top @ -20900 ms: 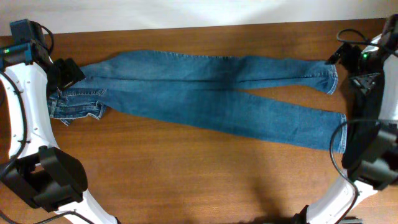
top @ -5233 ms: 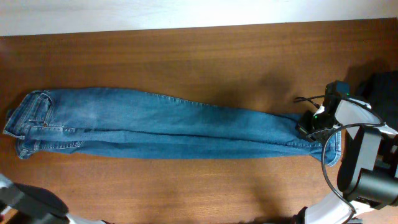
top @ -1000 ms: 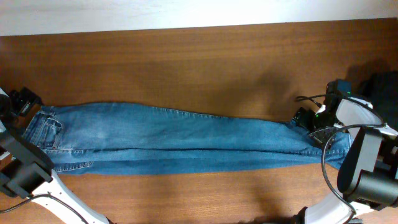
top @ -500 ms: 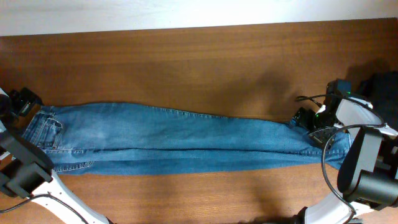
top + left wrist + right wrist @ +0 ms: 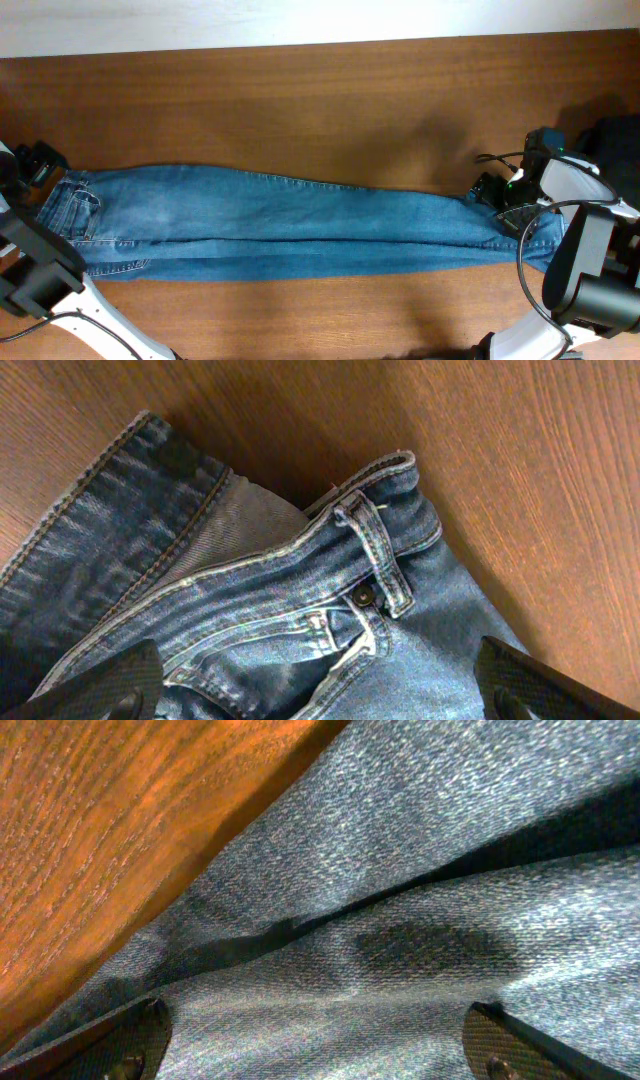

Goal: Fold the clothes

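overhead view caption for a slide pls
Blue jeans folded lengthwise across the wooden table, left pincer at the waist end, right pincer at the leg end.

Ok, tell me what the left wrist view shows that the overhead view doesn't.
Left wrist only: close detail of the waistband, with its metal button, a belt loop and the pale inner lining.
Overhead only: the jeans stretched full length across the table, legs laid together, with the right end effector near the hems.
Both: the waistband end of the denim lying on brown wood.
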`<action>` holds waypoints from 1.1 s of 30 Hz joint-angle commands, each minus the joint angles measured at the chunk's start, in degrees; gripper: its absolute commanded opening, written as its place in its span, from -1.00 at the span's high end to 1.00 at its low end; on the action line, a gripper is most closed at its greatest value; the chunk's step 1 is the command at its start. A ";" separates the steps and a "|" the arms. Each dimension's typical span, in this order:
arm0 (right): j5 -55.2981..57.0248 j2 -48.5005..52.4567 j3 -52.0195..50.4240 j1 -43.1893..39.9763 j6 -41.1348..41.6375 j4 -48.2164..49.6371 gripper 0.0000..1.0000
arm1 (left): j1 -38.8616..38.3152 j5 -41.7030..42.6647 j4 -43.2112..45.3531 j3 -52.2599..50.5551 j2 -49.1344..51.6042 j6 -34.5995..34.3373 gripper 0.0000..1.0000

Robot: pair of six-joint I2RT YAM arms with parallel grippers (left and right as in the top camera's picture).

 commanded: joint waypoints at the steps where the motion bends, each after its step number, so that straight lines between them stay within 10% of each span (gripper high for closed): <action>1: 2.69 3.43 -2.82 -1.57 -0.85 0.74 -0.98 | 0.17 0.57 -0.28 1.01 0.26 0.31 -0.98; 33: 2.71 3.43 -2.82 -1.57 -0.85 0.04 -0.98 | 0.20 0.59 -0.46 1.01 0.26 0.31 -0.98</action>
